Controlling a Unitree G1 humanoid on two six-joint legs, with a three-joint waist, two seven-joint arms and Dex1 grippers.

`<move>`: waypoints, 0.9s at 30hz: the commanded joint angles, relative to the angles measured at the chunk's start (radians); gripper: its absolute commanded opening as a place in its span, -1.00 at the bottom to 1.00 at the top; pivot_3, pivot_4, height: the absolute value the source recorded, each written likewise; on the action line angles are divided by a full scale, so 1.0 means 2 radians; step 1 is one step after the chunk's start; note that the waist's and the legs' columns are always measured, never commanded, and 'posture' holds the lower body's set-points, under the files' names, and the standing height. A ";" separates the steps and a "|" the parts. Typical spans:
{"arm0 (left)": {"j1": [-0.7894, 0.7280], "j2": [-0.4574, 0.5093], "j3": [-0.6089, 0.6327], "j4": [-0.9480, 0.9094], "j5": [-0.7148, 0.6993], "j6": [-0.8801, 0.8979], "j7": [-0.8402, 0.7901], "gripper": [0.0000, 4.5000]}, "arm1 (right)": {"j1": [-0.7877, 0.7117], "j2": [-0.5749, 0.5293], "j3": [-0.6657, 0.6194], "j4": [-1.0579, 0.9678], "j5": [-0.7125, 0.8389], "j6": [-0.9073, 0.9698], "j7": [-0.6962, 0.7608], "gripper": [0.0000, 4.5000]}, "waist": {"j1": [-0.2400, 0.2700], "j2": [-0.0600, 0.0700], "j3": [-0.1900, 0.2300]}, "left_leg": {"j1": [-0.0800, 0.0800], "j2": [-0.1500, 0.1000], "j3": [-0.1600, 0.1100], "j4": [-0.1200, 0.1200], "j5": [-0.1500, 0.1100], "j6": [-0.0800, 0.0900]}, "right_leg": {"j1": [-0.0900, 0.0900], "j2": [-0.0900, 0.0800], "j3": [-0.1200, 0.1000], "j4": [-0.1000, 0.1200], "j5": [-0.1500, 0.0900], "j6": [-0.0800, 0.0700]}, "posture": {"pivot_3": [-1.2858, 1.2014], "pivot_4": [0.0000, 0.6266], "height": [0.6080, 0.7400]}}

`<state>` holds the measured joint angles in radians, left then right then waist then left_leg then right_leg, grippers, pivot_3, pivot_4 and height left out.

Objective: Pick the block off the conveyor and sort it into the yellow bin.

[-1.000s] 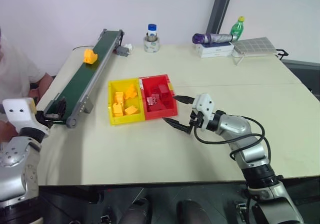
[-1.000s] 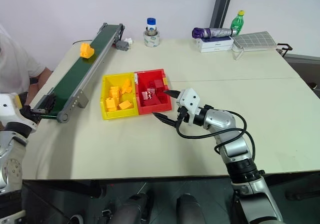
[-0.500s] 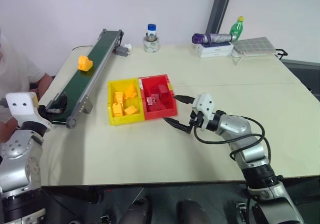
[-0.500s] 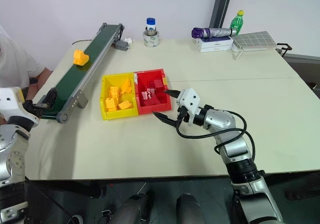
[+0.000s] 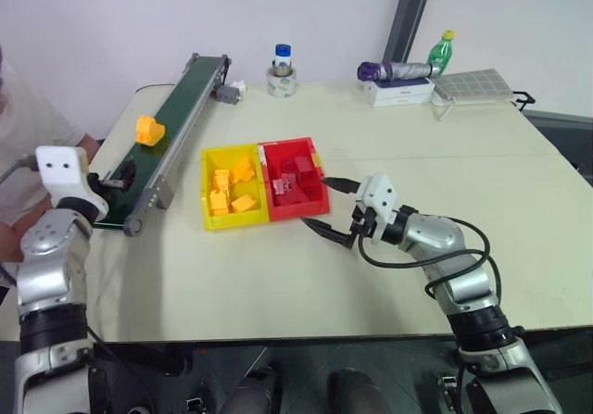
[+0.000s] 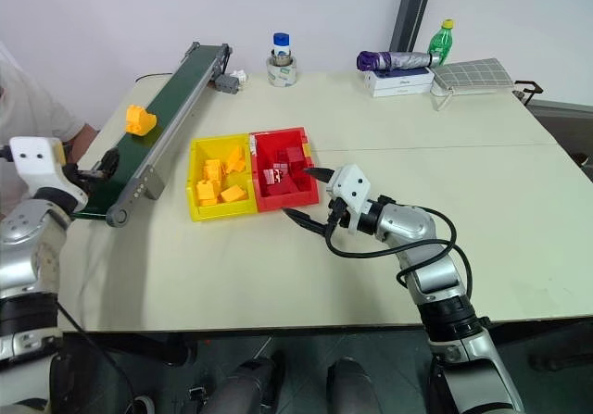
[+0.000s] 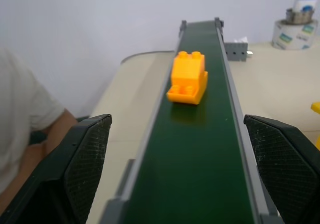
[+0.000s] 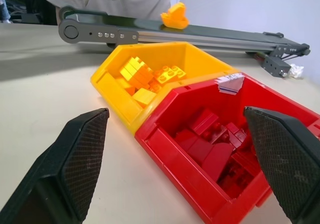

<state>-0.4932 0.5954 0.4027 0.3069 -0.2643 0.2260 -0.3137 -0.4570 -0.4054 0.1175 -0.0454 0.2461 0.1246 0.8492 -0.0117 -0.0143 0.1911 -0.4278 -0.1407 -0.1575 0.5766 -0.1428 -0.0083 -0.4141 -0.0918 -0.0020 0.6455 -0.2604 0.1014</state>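
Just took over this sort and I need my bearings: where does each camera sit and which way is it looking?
Head pair: high, facing forward and down over the table; both arms show.
Left wrist: low at the conveyor's near end, looking up the belt at the block between open fingers.
Right wrist: low on the table, facing the yellow bin and red bin between open fingers.
Shared: block and conveyor.
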 commanded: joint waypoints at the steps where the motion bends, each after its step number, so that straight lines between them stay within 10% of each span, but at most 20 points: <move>1: -0.034 0.020 -0.011 0.040 0.018 -0.029 -0.008 0.99 | -0.006 0.000 -0.002 -0.024 0.003 -0.001 -0.003 1.00 | -0.001 0.000 0.000 | 0.000 0.000 0.000 0.000 0.000 0.000 | 0.000 0.000 0.000 0.000 0.000 0.000 | 0.03 -0.52 1.00; 20: -0.176 0.033 -0.047 0.291 0.042 -0.114 -0.052 0.99 | 0.005 -0.004 -0.004 -0.048 0.005 0.018 -0.013 1.00 | -0.001 0.000 0.000 | 0.000 0.000 0.000 0.000 0.000 0.000 | 0.000 0.000 0.000 0.000 0.000 0.001 | 0.03 -0.52 1.00; 27: -0.155 0.029 -0.054 0.273 0.043 -0.096 -0.048 -0.27 | 0.008 -0.004 -0.005 -0.050 0.004 0.018 -0.017 1.00 | -0.002 0.000 0.000 | 0.000 0.000 0.000 0.000 0.000 0.000 | 0.000 0.000 0.000 0.001 0.001 0.001 | 0.03 -0.52 1.00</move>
<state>-0.8184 0.6397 0.2888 0.8919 -0.1843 0.0256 -0.4281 -0.4402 -0.4116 0.1176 -0.0859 0.2460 0.1679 0.8204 -0.0162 -0.0146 0.1911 -0.4278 -0.1408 -0.1577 0.5770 -0.1426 -0.0082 -0.4145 -0.0914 -0.0024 0.6469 -0.2593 0.1035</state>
